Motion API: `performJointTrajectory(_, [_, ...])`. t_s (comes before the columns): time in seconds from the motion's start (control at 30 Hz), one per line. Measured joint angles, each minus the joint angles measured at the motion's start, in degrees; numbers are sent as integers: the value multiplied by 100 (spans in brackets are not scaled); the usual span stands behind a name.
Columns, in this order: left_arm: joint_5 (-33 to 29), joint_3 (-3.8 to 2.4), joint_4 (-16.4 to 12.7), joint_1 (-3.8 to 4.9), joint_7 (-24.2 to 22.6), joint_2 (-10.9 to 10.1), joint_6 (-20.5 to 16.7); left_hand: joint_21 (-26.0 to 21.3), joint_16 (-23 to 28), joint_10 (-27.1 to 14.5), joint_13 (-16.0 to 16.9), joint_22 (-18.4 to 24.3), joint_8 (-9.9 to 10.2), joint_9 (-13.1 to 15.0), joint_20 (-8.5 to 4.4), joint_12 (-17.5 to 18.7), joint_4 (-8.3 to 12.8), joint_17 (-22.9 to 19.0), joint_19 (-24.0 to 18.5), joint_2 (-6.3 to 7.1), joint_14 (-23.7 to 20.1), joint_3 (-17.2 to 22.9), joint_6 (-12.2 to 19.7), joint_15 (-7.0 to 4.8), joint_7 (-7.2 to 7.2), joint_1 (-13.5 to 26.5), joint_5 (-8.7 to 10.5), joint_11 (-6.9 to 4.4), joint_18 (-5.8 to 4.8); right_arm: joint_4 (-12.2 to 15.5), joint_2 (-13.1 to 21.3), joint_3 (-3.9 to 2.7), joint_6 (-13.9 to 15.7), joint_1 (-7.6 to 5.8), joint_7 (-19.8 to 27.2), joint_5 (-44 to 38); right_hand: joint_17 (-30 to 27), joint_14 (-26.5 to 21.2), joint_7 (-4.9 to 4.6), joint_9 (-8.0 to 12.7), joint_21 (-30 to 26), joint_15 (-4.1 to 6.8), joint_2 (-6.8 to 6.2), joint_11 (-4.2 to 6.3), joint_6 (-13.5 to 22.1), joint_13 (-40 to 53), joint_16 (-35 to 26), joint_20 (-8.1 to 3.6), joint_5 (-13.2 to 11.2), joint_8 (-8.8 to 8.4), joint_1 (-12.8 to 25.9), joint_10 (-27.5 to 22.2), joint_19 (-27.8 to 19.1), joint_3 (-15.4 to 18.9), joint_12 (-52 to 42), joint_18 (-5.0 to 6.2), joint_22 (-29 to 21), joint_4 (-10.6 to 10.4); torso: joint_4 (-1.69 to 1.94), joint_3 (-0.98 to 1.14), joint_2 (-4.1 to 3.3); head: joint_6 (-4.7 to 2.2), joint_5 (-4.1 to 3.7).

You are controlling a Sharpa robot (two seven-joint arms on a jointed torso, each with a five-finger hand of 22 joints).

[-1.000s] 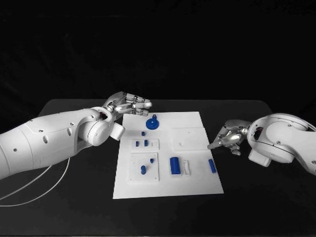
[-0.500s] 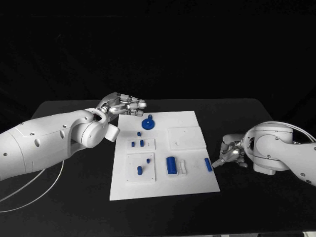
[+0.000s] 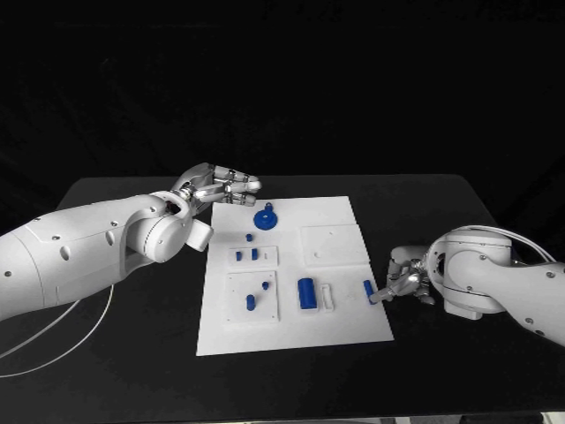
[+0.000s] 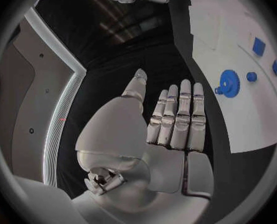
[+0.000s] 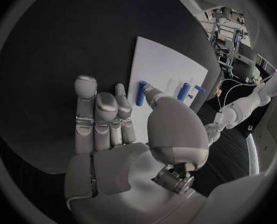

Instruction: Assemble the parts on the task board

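The white task board [image 3: 346, 336] lies mid-table. On it are a blue gear [image 3: 267, 218], a small pin [image 3: 250, 237], two short pieces [image 3: 247, 255] in a raised plate, a blue cylinder [image 3: 307, 293] and a blue bar [image 3: 369, 288] near its right edge. My left hand [image 3: 219, 186] hovers off the board's far left corner, palm open and fingers straight, near the gear [image 4: 228, 79]. My right hand [image 3: 403, 281] is at the board's right edge, fingers extended. Its thumb tip sits right beside the blue bar [image 5: 140, 92]; nothing is held.
A second raised plate [image 3: 259, 299] holds two more small blue pieces, and a bare square plate [image 3: 332, 246] sits right of centre. A white cable [image 3: 54, 340] loops on the black table [image 3: 130, 380] under my left arm.
My right hand has come in towards the board's right edge, beside the blue bar. My left hand has hardly moved. No part has shifted on the board.
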State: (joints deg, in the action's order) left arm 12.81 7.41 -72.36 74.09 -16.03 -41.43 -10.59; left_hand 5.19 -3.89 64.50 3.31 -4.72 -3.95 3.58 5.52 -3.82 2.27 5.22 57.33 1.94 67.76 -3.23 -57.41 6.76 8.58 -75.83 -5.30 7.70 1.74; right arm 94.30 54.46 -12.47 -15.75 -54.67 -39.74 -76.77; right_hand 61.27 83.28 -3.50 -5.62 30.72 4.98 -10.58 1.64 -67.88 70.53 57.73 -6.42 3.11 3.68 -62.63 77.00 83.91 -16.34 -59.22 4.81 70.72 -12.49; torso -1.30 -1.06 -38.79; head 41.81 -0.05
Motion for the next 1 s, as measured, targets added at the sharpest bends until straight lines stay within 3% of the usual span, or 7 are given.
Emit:
performJointTrajectory(0.47, [1, 0, 0, 0, 6, -20, 2, 0, 0, 0, 0, -1, 0, 0, 0, 0, 0, -1, 0, 0, 0, 0, 0, 0, 0, 0, 0, 0, 0, -13, -80, 1, 284, 20, -11, 39, 5, 0, 1, 9, 24, 0, -6, 0, 0, 6, -11, 0, 0, 1, -6, 0, 0, -29, 0, 0, 0, -39, 4, -4, 0, 32, 37])
performJointTrajectory(0.77, [1, 1, 0, 0, 11, -24, 4, 0, 0, 0, 0, -1, 0, 0, 0, 0, 0, -1, 0, 1, 0, 0, 0, 0, 0, 0, 0, 0, 0, -48, -156, 5, 369, 24, -44, -124, 5, 0, 59, -17, 24, 0, -6, -1, -94, 13, -27, 0, 0, 19, -6, 1, 0, -157, 0, 0, 1, 69, -1, -3, 0, 40, 59])
performJointTrajectory(1.0, [1, 1, 0, 0, 19, -27, 7, 0, 0, 0, 0, 4, 0, 0, 0, 0, 0, -1, 0, 1, 0, 0, 0, 0, 0, -1, 0, 0, -1, -41, -161, 5, 399, 23, -44, -320, 4, 0, 59, -26, 24, 0, -77, 20, -93, 13, -27, 0, 0, 14, 65, 21, 0, -173, 0, 0, -10, 85, 1, -3, 0, 44, 71])
